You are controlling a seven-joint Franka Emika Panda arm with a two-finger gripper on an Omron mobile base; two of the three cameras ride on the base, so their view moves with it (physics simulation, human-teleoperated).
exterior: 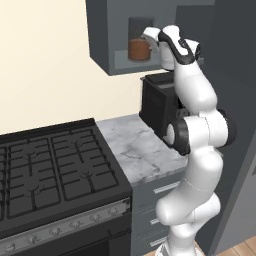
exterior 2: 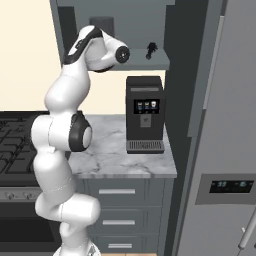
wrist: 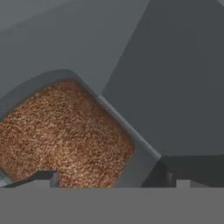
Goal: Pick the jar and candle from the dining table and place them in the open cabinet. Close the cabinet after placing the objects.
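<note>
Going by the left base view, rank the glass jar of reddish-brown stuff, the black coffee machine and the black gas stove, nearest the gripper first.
1. Glass jar, in the cabinet, right at the gripper.
2. Black coffee machine, below on the counter.
3. Black gas stove, low left.

A home kitchen: a black gas stove [exterior: 50, 170] with cast grates sits at nine o'clock, a marble counter [exterior: 135, 150] over grey drawers [exterior 2: 117, 192] at centre, a coffee machine [exterior 2: 144, 114] on it, a wall cabinet [exterior: 107, 45] at twelve (door open) and a steel fridge [exterior 2: 220, 165] at three.
</note>
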